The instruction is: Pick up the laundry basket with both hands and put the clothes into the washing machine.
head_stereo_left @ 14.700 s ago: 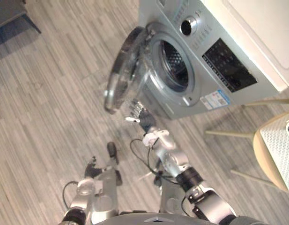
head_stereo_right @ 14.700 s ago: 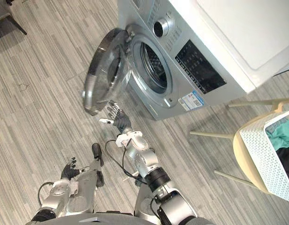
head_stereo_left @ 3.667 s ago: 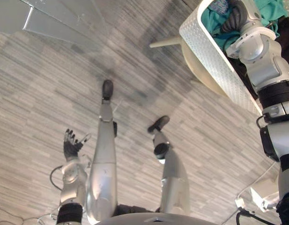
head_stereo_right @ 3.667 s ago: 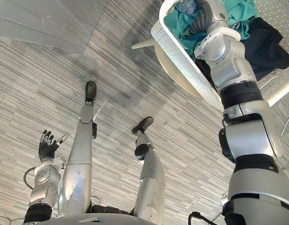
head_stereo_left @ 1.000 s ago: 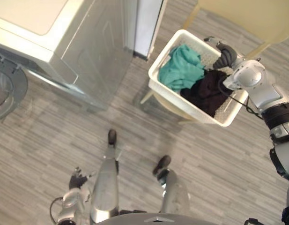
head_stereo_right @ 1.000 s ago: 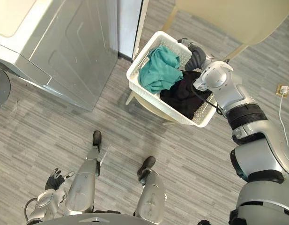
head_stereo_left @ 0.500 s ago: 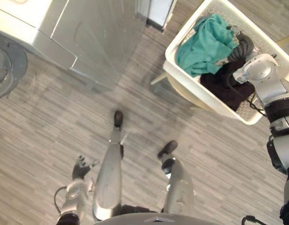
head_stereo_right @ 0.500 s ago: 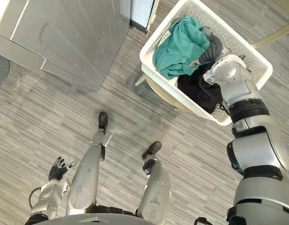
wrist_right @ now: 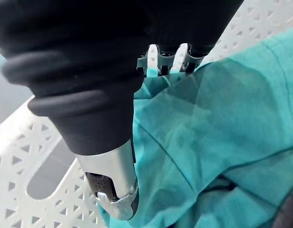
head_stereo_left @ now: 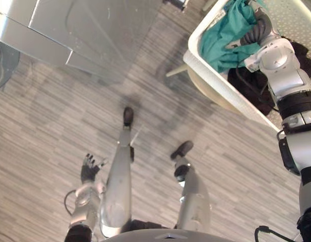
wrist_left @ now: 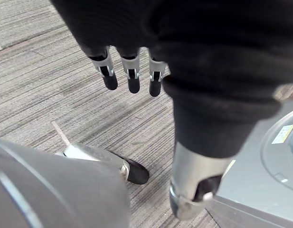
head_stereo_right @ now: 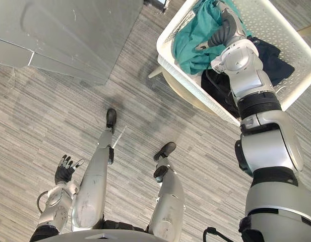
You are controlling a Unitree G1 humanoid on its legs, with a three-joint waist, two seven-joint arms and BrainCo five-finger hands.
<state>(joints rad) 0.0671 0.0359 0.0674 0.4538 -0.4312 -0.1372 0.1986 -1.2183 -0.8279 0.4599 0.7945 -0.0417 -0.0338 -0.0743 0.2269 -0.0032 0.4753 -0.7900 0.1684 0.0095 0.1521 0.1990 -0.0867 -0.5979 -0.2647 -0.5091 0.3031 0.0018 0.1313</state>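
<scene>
White laundry basket (head_stereo_right: 194,86) sat on a cream chair (head_stereo_right: 183,93), its long axis slanting, one short end toward the washing machine (head_stereo_right: 69,30). Right hand (head_stereo_right: 222,32) was among the teal garment (head_stereo_right: 189,43) at that end, grip unclear. Left hand (head_stereo_right: 64,171) hung open, empty.

Left hand (head_stereo_left: 88,169) hangs low, fingers straight; right hand (head_stereo_right: 222,31) reaches far forward.

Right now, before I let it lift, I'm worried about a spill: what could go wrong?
The right hand sits in the teal garment inside the white laundry basket, not on its rim, so it may drag cloth out. The left hand hangs open, far from the basket; a one-handed lift could tip it.
</scene>
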